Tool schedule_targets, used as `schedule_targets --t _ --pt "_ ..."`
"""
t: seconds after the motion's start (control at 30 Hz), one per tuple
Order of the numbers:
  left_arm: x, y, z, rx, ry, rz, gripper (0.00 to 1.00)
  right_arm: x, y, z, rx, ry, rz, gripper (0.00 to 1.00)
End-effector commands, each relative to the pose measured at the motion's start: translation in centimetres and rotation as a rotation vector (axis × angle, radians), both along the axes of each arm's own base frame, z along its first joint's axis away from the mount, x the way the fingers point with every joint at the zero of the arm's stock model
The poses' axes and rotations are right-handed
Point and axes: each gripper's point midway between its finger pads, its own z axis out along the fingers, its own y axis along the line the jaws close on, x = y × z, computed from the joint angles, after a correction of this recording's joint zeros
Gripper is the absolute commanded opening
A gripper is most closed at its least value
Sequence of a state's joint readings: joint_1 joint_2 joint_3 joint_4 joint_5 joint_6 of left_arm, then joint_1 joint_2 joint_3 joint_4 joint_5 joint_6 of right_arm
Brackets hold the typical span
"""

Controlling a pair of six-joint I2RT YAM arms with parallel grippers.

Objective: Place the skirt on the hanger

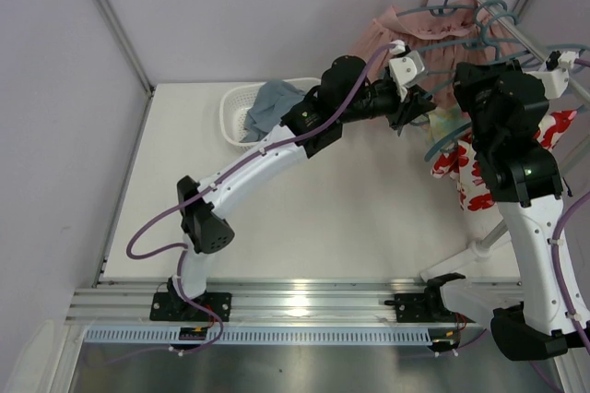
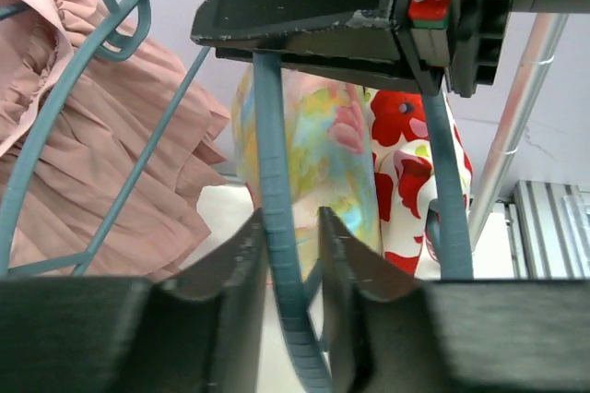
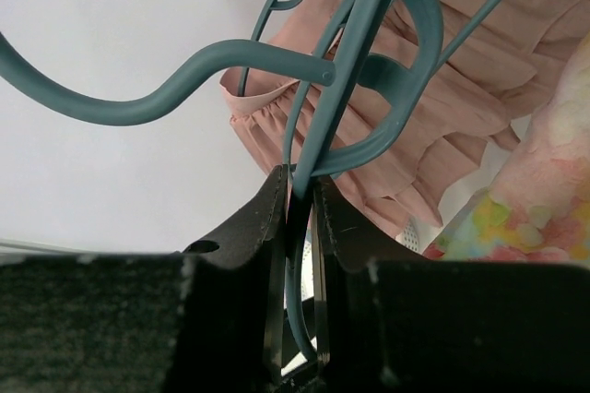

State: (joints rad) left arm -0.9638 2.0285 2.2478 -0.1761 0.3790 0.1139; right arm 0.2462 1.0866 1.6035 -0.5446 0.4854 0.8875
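While the hanger [image 2: 275, 172] is held by both arms, the skirt [image 2: 318, 148] hangs just behind it.
The right gripper [image 3: 299, 183] is closed tightly on a thin edge of the hanger near its hook, with no gap seen beside the plastic. The left gripper [image 2: 290, 227] is set around one sloping arm lower down. Its jaws are narrowed but not fully clamped: one finger [image 2: 244, 255] lies against the bar, and a slim gap is seen at the other. The skirt is seen between the hanger's two arms, beside a white garment with red flowers [image 2: 406, 162] and near a pink pleated skirt [image 2: 111, 135]. Whether it is draped over the hanger cannot be told.
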Motion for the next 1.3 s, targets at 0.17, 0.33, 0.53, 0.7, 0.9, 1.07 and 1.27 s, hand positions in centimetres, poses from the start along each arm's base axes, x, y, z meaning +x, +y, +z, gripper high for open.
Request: schedule_targets --t 0.17,0.33,0.53,0.7,0.9,1.07,1.27 --pt "-1.2 0.6 2.3 -0.069 -0.018 -0.103 0.01 -2.8 -1.2 8.0 0.025 -0.252 -0.024 0.04" --pt "-1.5 0.7 4.0 -0.104 -0.02 -0.117 0.0 -2.6 -0.6 7.1 0.018 -0.239 0.007 0.21" --pt "-0.8 0.3 4.8 -0.126 -0.001 -0.09 0.0 -1.7 0.4 5.8 0.03 -0.212 0.054 0.35" --pt "-0.5 0.3 5.1 -0.138 0.005 -0.068 0.0 -1.5 0.8 5.2 0.026 -0.203 0.07 0.45" --pt "0.2 0.4 5.5 -0.163 0.031 -0.031 0.0 -0.8 1.9 4.0 -0.005 -0.172 0.125 0.49" --pt "0.2 0.6 7.6 -0.219 0.014 -0.014 0.0 -0.8 1.5 2.7 -0.044 -0.143 0.103 0.49" --pt "0.2 1.4 9.0 -0.246 -0.005 0.004 0.0 -0.3 3.3 2.0 -0.066 -0.13 0.166 0.47"
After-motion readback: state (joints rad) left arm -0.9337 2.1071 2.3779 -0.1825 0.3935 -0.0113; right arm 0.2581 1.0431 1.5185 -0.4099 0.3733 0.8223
